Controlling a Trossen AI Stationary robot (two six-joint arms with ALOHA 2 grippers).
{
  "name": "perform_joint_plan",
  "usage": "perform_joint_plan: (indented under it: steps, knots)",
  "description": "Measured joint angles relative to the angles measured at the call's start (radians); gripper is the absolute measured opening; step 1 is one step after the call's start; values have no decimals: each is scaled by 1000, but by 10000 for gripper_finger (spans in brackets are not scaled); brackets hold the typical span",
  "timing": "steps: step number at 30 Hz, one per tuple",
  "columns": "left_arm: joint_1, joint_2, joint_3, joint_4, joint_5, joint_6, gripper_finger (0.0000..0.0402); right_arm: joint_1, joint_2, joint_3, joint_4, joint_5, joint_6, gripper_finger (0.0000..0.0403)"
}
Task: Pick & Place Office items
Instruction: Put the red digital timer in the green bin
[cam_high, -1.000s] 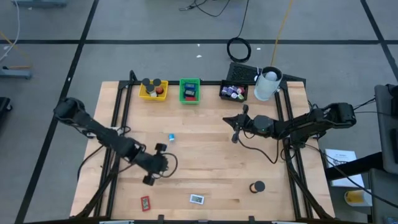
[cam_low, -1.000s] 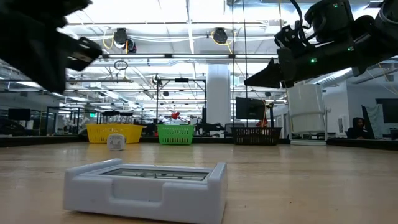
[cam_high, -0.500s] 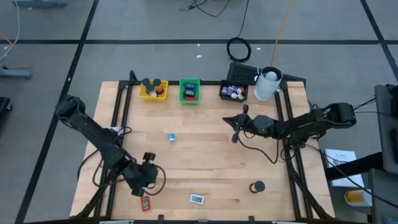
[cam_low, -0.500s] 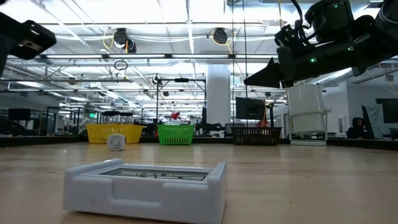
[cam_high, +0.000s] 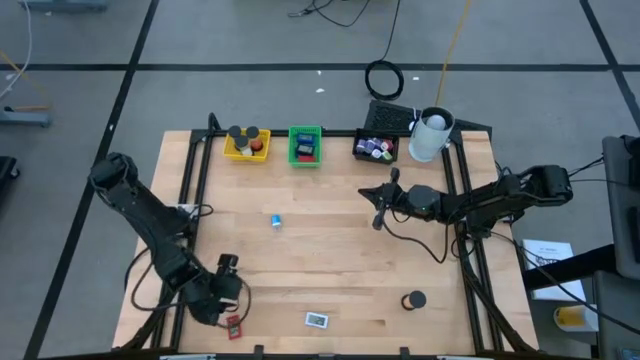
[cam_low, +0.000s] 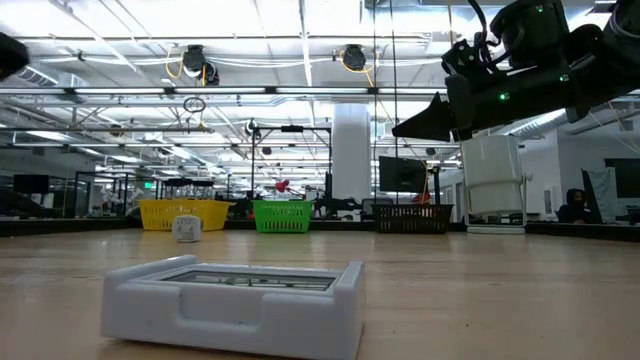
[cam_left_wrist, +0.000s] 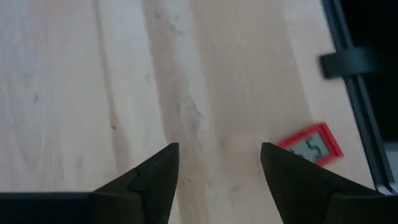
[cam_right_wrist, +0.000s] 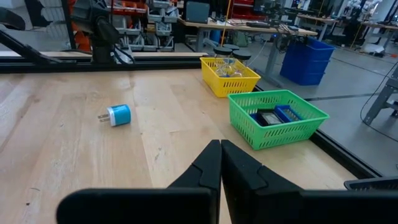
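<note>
My left fingers (cam_left_wrist: 217, 180) stand apart with bare wood between them, hanging low over the near left corner of the surface (cam_high: 330, 250). The red flat piece (cam_left_wrist: 309, 142), a small display in a red frame, lies just beside them, outside the gap and untouched, next to the dark rail along the near edge. From above, my left fingers (cam_high: 222, 300) sit just to the far side of that red piece (cam_high: 234, 326).

To the right along the near edge lies a white framed piece (cam_high: 317, 320), and farther right a black round roll (cam_high: 414, 300). A small blue plug (cam_high: 275, 221) rests mid-surface.

My right fingers (cam_right_wrist: 220, 163) are pressed together, holding nothing, raised over the right half of the surface. Along the far edge stand the yellow tray (cam_high: 246, 145), green tray (cam_high: 305, 146) and black tray (cam_high: 376, 147), with a white cup (cam_high: 430, 135) beside the last.
</note>
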Motion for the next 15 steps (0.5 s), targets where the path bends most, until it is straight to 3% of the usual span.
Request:
perform_joint_plan:
  steps: [9, 15]
  knots:
    - [-86, 19, 0, 32, -25, -29, 239, 0, 0, 0, -3, 0, 0, 4]
    - [-112, 214, 81, 100, -1, 84, 239, 0, 0, 0, -12, 0, 0, 4]
